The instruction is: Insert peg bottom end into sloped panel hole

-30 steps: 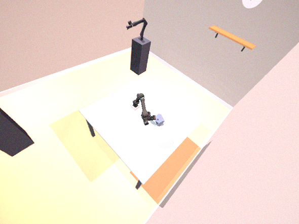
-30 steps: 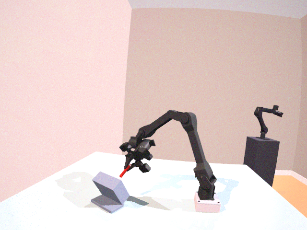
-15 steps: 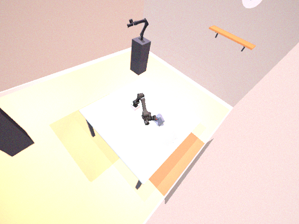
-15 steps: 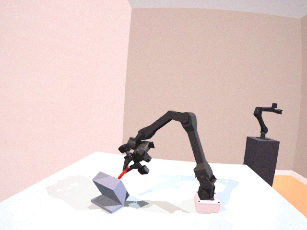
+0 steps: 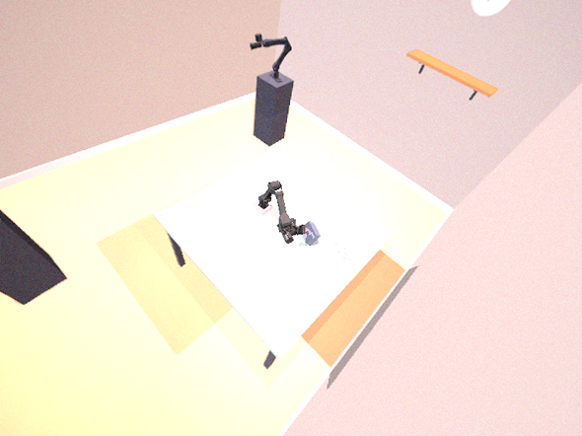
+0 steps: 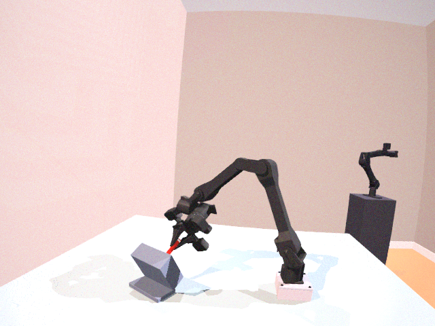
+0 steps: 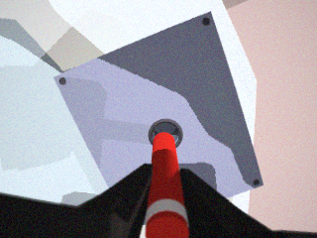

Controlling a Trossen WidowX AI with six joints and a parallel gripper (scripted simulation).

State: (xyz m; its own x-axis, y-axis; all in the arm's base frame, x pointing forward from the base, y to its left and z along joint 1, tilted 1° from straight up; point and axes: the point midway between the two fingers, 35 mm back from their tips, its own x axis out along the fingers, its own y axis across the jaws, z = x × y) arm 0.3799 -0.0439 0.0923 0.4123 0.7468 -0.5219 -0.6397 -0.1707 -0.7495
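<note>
My gripper [image 6: 175, 245] [image 7: 164, 175] is shut on the red round peg [image 6: 172, 248] [image 7: 163, 160], which has a pale band near its upper end. The peg is tilted, its lower end pointing at the face of the grey-lilac sloped panel [image 5: 311, 228] [image 6: 151, 257] [image 7: 129, 99]. In the wrist view the round hole [image 7: 165, 127] has a dark rim, and the peg's tip overlaps its lower part. The far side of the opening still shows. In the exterior view the panel's edge hides the tip, so whether it is inside the hole cannot be told.
The panel block stands on a flat base plate [image 6: 151, 288] on the white table [image 5: 276, 296] [image 6: 242, 312]. Small dark dots mark the panel's corners. In the exterior view my arm's pale base [image 6: 294, 293] stands to the right of the gripper. Another arm on a dark pedestal [image 5: 271, 109] [image 6: 370, 224] is beyond the table.
</note>
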